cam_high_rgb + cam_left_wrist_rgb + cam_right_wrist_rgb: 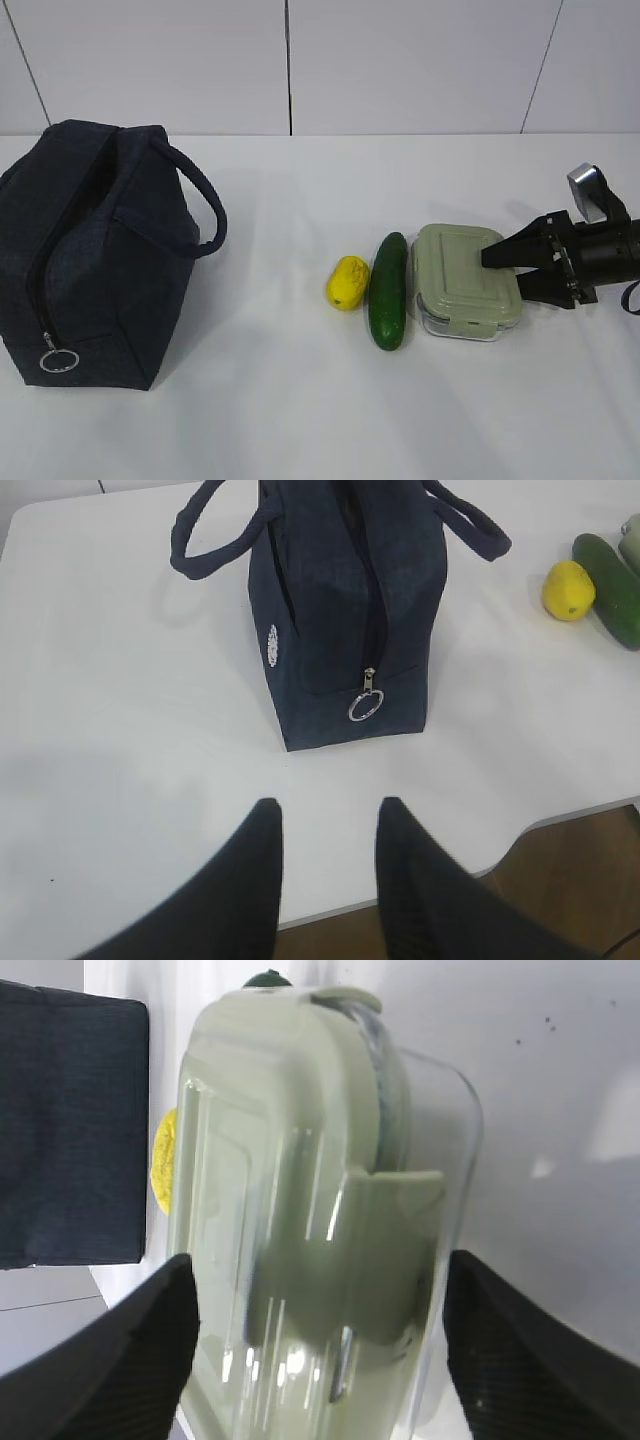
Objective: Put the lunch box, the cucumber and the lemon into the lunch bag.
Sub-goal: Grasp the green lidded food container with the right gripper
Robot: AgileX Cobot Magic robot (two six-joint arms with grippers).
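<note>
Since the lunch box (pixel 466 282) is rigid, slick clear plastic, grip over one edge, one finger above the lid and the other at the side below it. It sits beside the cucumber (pixel 388 290). Right gripper (pixel 520 268) straddles its edge, fingers wide, not closed. Left gripper (pixel 328 825) is parted, empty, near the lunch bag (pixel 345 610).

Setting: a robot test bench in a lab-like room, not a home or kitchen.
Work surface: a plain white table (pixel 300 420), bare apart from a few staged things, all but the bag set close together.
Backdrop: white wall panels (pixel 410 60) with dark seams, no decoration.
Floor: brown wood-look flooring (pixel 560 880) past the table edge in the left wrist view.
Equipment: a black robot arm (pixel 600 250) reaches in from the right edge.
Props: a lunch bag (pixel 90 250), a lemon (pixel 347 282), a cucumber (pixel 388 290) and a lunch box (pixel 465 280), laid out in a row.
</note>
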